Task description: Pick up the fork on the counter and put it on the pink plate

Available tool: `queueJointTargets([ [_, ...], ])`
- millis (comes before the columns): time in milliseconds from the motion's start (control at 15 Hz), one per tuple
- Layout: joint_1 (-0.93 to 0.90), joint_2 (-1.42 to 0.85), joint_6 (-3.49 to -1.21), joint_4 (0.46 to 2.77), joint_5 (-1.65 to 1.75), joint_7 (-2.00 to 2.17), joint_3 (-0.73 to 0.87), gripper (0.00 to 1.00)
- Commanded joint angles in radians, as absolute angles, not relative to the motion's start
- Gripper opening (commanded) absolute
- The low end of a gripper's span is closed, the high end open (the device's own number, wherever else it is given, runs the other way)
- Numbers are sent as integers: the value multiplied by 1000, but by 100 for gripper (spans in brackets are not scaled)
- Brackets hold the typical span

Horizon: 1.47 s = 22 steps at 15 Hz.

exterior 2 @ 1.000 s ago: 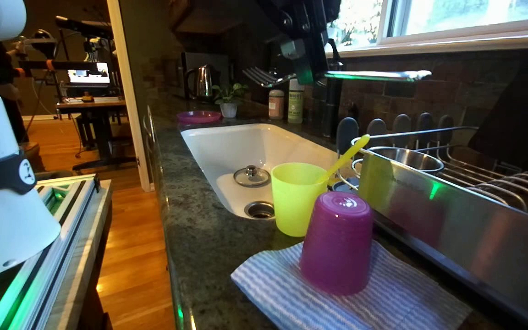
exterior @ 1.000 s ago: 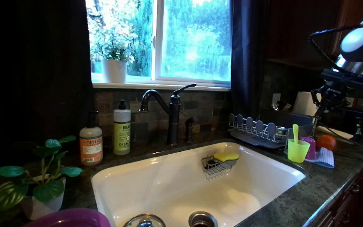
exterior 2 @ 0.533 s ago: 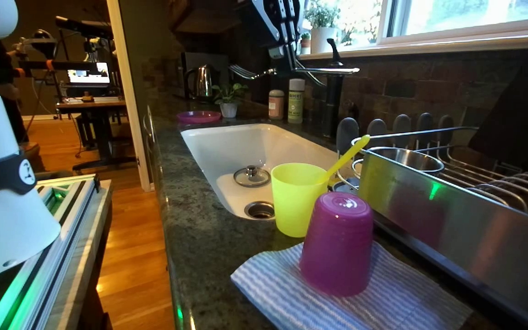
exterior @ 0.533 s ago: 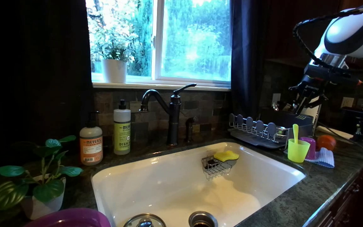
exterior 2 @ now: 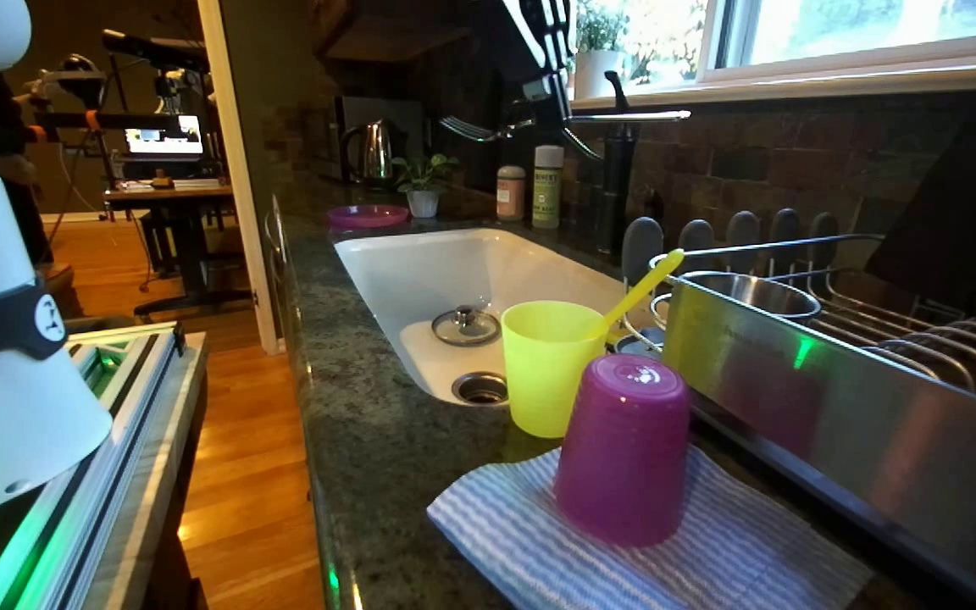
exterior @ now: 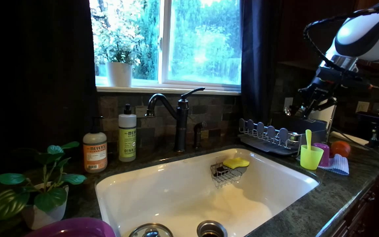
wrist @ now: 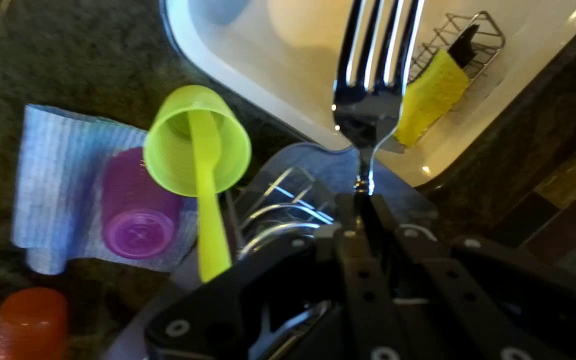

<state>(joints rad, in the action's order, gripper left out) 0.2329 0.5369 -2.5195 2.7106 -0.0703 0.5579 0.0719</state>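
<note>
My gripper [exterior 2: 551,119] is shut on a silver fork [exterior 2: 481,129] and holds it roughly level, high above the counter and sink. In the wrist view the fingertips [wrist: 360,200] pinch the fork's neck and handle, and the tines [wrist: 375,50] point ahead over the sink. In an exterior view the gripper [exterior: 305,115] hangs above the dish rack, and the fork is too dark to make out there. The glossy magenta plate [exterior 2: 367,216] lies on the counter beyond the sink's far end, apart from the fork. Its rim also shows at the bottom of an exterior view [exterior: 74,227].
A white sink [exterior: 176,184] lies between gripper and plate. A tall faucet [exterior: 181,128], soap bottles [exterior: 127,138] and a potted plant [exterior: 44,204] stand along it. Below the gripper are a dish rack [exterior: 268,138], a yellow-green cup [exterior 2: 543,373] with spoon and an upturned purple cup [exterior 2: 623,457].
The arm has moved toward the sink and plate, carrying the fork, most of it in the first half second. Since then the gripper has only tilted and shifted slightly. The fork stays gripped.
</note>
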Motion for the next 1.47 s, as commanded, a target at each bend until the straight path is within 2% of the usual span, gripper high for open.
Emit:
queueJointTargets([
  [0, 82, 304, -2621, 2555, -216, 402, 75, 2],
  [267, -97, 107, -2620, 2381, -445, 223, 60, 2],
  [533, -181, -72, -2578, 2206, -641, 84, -49, 2],
  [800, -179, -180, -2495, 2056, -731, -36, -167, 2],
  [867, -181, -132, -2570, 2138, -677, 48, -160, 9],
  [1133, -177, -176, -2524, 2065, -690, 8, -179, 9],
  [1200, -174, -176, -2523, 2065, -690, 3, -178, 2],
  [1400, -180, -298, -2406, 1956, -739, -89, -227, 2],
])
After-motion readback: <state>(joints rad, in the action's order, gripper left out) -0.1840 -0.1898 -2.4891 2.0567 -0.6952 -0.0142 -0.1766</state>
